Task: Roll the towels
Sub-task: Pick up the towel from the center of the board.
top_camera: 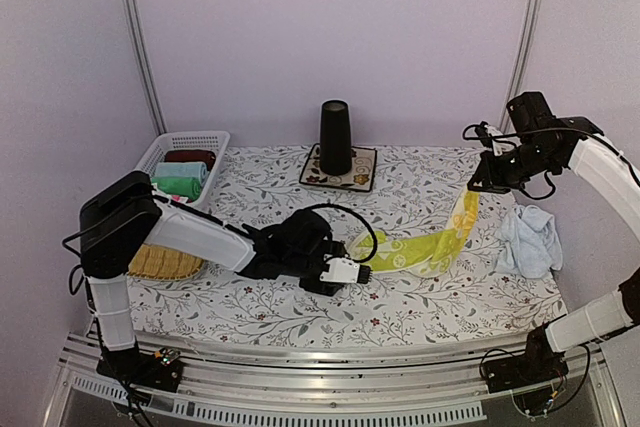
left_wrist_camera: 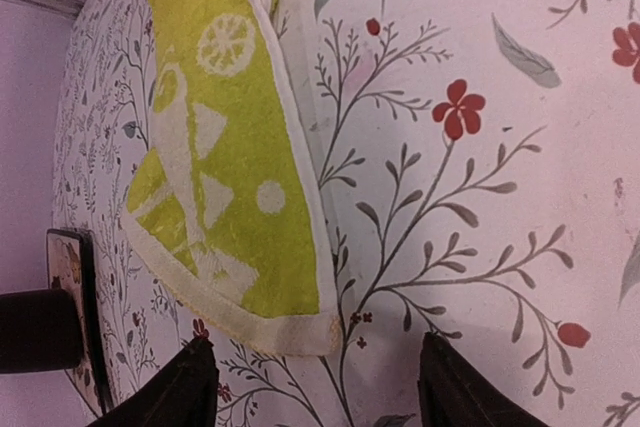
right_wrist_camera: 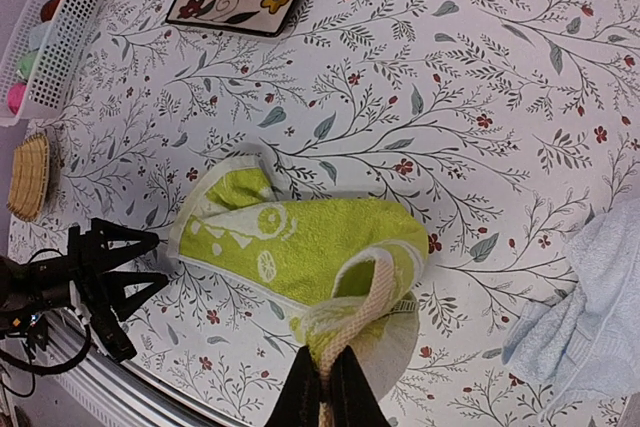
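Observation:
The yellow-green towel (top_camera: 425,247) with a pale print lies stretched across the flowered tablecloth, its right end lifted. My right gripper (top_camera: 476,185) is shut on that raised edge; the right wrist view shows the towel (right_wrist_camera: 300,242) hanging folded from my right gripper (right_wrist_camera: 335,392). My left gripper (top_camera: 362,268) is low at the towel's left end. In the left wrist view the towel corner (left_wrist_camera: 250,207) lies just ahead of the left gripper (left_wrist_camera: 320,387), whose dark fingers (left_wrist_camera: 190,387) stand open with only tablecloth between them. The light blue towel (top_camera: 528,239) lies crumpled at the right.
A white basket (top_camera: 170,152) with rolled cloths stands at the back left, and a woven straw tray (top_camera: 165,264) lies beneath the left arm. A black cup (top_camera: 335,135) stands on a dark-bordered flowered mat (top_camera: 358,179) at the back centre.

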`<move>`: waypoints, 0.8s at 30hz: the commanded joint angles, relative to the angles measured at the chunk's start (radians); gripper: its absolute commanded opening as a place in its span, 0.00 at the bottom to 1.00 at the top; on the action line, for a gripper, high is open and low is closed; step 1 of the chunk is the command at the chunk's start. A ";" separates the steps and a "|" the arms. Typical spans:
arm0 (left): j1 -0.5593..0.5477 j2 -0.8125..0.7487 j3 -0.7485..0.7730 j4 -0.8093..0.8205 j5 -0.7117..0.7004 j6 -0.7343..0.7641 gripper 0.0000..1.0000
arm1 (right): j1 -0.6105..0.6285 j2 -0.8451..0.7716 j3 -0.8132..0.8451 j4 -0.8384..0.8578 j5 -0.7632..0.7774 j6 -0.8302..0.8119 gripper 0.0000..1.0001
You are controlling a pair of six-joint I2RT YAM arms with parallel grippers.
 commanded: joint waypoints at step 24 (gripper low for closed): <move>-0.017 0.119 0.083 0.019 -0.087 -0.011 0.16 | -0.004 -0.012 -0.003 0.052 -0.031 -0.014 0.06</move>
